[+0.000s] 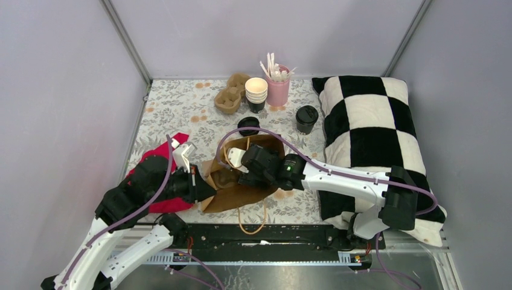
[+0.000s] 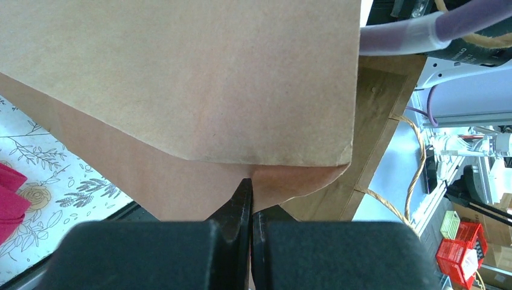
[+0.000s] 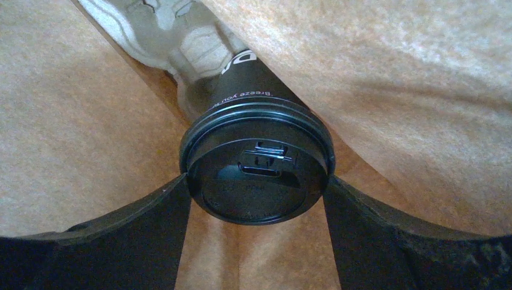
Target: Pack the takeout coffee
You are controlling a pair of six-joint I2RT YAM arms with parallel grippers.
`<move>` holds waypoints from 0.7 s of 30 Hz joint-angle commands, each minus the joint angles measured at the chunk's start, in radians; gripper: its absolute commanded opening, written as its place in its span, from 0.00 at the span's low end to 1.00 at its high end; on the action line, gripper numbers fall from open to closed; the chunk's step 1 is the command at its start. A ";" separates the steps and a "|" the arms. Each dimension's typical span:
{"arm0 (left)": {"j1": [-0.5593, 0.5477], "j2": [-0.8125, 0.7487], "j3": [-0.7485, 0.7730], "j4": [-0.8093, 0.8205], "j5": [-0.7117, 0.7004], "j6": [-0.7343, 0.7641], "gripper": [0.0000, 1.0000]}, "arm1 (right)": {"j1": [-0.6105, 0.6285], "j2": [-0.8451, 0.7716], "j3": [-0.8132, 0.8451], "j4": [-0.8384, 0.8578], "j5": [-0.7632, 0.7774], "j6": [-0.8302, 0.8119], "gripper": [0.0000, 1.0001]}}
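The takeout coffee [image 3: 258,160], a black cup with a black lid, lies inside the brown paper bag [image 1: 241,193], with its base in a grey pulp carrier [image 3: 163,30]. My right gripper [image 3: 256,187] reaches into the bag, and its fingers [image 3: 175,205] press both sides of the lid rim. In the top view the right gripper [image 1: 241,169] is inside the bag's mouth and the cup is hidden. My left gripper [image 2: 250,187] is shut on the bag's paper edge [image 2: 290,175] and holds it up at the bag's left side [image 1: 202,181].
A second lidded black cup [image 1: 306,119] stands at the back, with a low lid stack [image 1: 248,125], nested lidless cups [image 1: 256,93], a pink stirrer holder [image 1: 278,87] and pulp carriers [image 1: 232,96]. A checkered pillow [image 1: 374,133] lies right. A red cloth [image 1: 160,202] lies left.
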State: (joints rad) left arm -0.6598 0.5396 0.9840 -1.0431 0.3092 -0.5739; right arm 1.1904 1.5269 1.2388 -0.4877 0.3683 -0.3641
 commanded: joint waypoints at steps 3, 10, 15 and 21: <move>-0.001 -0.024 -0.056 0.008 -0.011 0.013 0.00 | 0.001 0.038 -0.029 0.021 -0.009 0.022 0.59; -0.001 -0.025 -0.054 0.003 -0.017 0.006 0.00 | 0.001 0.064 -0.013 -0.003 -0.019 0.025 0.59; 0.000 -0.009 -0.044 -0.009 -0.018 0.010 0.00 | 0.002 0.106 0.026 -0.041 0.021 0.023 0.59; 0.000 -0.010 -0.047 -0.008 -0.029 -0.002 0.00 | 0.001 0.102 0.072 -0.103 0.019 0.036 0.58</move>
State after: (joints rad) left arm -0.6598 0.5190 0.9463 -1.0195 0.3027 -0.5751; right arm 1.1904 1.6070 1.2659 -0.5007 0.4095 -0.3595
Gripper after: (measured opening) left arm 0.005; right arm 0.818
